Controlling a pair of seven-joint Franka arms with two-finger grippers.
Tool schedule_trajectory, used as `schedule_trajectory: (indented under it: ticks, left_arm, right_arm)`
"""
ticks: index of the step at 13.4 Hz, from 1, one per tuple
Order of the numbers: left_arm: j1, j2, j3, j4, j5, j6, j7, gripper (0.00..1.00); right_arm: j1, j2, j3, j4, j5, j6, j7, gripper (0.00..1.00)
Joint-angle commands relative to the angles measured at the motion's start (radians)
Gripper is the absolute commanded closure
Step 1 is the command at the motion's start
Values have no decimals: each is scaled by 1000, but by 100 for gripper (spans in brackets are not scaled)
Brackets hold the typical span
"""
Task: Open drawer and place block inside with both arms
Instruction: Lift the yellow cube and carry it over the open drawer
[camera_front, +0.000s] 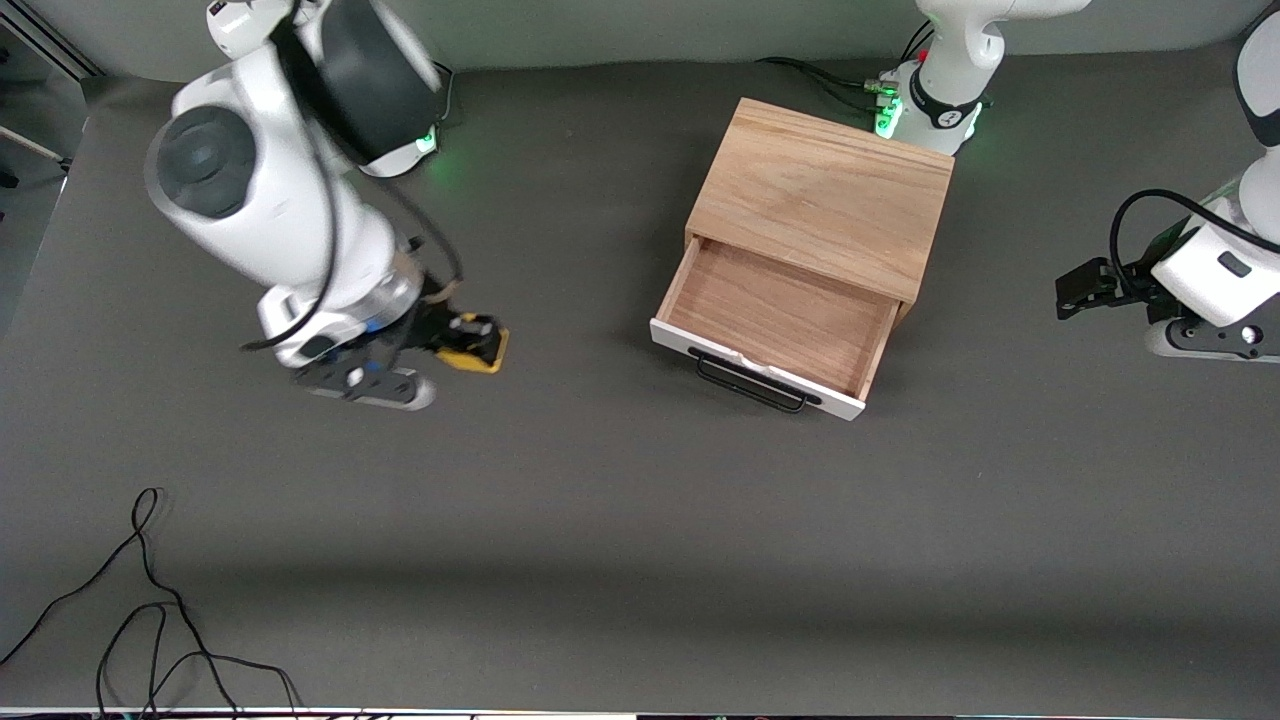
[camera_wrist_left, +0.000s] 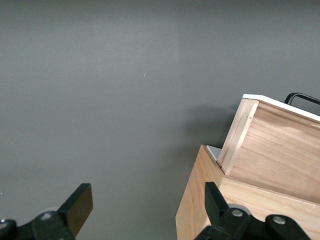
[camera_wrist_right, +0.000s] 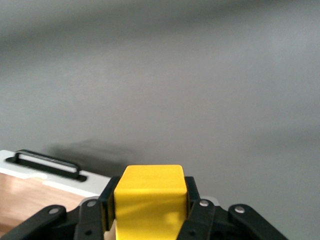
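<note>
The light oak box (camera_front: 825, 195) stands on the grey table, and its drawer (camera_front: 775, 318) is pulled open toward the front camera. The drawer has a white front panel and a black wire handle (camera_front: 752, 385), and its wooden interior is bare. My right gripper (camera_front: 470, 345) is shut on the small yellow block (camera_front: 484, 360) over the table, toward the right arm's end from the drawer. In the right wrist view the block (camera_wrist_right: 150, 197) sits between the fingers, with the drawer front (camera_wrist_right: 50, 172) past it. My left gripper (camera_front: 1085, 290) is open and empty beside the box, toward the left arm's end. The left wrist view (camera_wrist_left: 148, 202) shows the box's side (camera_wrist_left: 205, 200).
Loose black cables (camera_front: 150, 610) lie on the table at the near edge toward the right arm's end. More cables (camera_front: 830, 80) run by the left arm's base, close to the box. Bare grey table lies between the block and the drawer.
</note>
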Motion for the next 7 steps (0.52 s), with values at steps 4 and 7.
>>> schedule_trajectory:
  ticks: [4,7]
  left_arm:
    - [-6,-9,4,-12,-5,5,17,0]
    - [-7,-9,4,-12,-5,5,17,0]
  right_arm:
    - [81,119,-9,190,5,-9,256,100]
    - [79,158,40,244,4,11,340,100]
